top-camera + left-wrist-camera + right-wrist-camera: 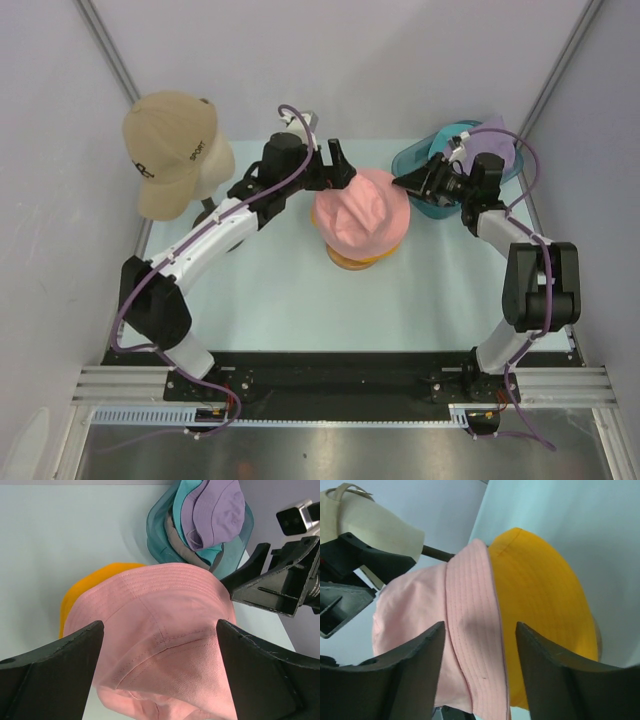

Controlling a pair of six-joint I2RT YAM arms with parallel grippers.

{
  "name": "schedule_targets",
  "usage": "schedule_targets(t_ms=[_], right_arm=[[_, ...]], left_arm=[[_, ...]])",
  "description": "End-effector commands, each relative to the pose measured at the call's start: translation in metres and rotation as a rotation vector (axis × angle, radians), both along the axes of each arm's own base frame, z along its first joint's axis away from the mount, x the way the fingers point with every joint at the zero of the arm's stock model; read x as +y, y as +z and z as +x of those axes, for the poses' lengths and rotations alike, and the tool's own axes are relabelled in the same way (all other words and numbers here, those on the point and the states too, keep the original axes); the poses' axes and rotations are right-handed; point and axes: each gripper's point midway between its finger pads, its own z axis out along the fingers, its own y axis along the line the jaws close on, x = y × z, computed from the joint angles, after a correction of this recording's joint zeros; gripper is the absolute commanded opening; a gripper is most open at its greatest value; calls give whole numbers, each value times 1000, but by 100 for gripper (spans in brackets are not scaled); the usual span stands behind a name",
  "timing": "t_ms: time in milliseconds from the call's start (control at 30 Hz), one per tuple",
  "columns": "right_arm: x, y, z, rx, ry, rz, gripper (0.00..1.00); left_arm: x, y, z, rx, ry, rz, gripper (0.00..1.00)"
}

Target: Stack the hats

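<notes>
A pink hat (360, 212) lies on top of a yellow-orange hat (352, 261) in the middle of the table. My left gripper (336, 163) is open at the pink hat's far left edge, its fingers either side of the brim (165, 630) without closing on it. My right gripper (413, 181) is open just right of the pink hat, facing its brim (465, 630) and the yellow-orange hat (540, 605). A lilac hat (216, 509), a teal hat (187, 500) and a grey-taupe hat (175, 541) lie in the tub.
A clear teal plastic tub (412, 157) stands at the back right, behind my right gripper. A mannequin head wearing a tan baseball cap (170, 150) stands at the back left. White walls close in the table on three sides.
</notes>
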Motion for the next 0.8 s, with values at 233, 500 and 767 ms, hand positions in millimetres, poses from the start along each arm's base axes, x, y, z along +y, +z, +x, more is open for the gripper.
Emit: schedule_targets(t_ms=[233,500,767], right_arm=[[6,-5,-6,16,95,14,0],[-14,-59,11,174,-89,-122,0],[-25,-88,6,244,-127,-223,0]], left_arm=[[-7,34,6,-60,-8,-27,100],[29,48,-8,-101,89,27,100],[51,13,-41,-31,115,16,100]])
